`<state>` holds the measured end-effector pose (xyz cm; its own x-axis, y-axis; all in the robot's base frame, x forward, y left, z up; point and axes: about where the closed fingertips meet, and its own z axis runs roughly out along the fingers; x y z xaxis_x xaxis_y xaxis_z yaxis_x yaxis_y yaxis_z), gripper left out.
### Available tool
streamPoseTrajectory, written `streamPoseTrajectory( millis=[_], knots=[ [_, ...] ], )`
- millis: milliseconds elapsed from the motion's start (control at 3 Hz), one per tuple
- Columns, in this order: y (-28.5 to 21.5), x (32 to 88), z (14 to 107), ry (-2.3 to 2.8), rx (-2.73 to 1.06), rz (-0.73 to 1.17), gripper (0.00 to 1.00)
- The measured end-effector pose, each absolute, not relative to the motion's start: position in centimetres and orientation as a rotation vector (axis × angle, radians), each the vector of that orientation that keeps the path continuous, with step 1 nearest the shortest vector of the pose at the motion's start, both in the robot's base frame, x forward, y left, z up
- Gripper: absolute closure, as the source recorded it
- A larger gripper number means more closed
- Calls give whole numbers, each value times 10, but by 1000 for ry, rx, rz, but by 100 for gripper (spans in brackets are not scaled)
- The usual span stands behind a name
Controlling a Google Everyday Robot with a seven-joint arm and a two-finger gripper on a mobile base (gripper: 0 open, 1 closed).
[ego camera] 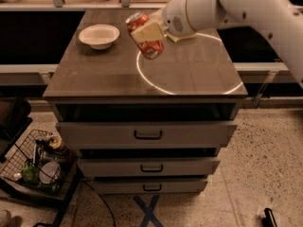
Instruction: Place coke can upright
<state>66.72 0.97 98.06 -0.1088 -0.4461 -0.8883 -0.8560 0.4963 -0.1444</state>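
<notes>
The coke can (146, 37) is a red-orange can with white lettering. It hangs tilted above the tabletop (109, 74), its silver top pointing up and to the left. My gripper (147, 32) is shut on the can, one cream finger lying across its side. The white arm reaches in from the upper right. The can is over the left part of the white ring marked on the table, to the right of the white bowl (99, 35).
A yellow sponge (182, 38) lies partly hidden behind my wrist at the back. Three drawers with handles (147, 135) sit under the tabletop. A wire basket (38, 162) with objects stands on the floor at lower left.
</notes>
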Motion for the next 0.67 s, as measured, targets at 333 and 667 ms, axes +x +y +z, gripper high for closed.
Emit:
streamPoseTrajectory(
  millis=[333,667],
  knots=[
    [33,661,931,1637,-1072,593,100],
    [60,676,926,1464,-976,643,100]
  ],
)
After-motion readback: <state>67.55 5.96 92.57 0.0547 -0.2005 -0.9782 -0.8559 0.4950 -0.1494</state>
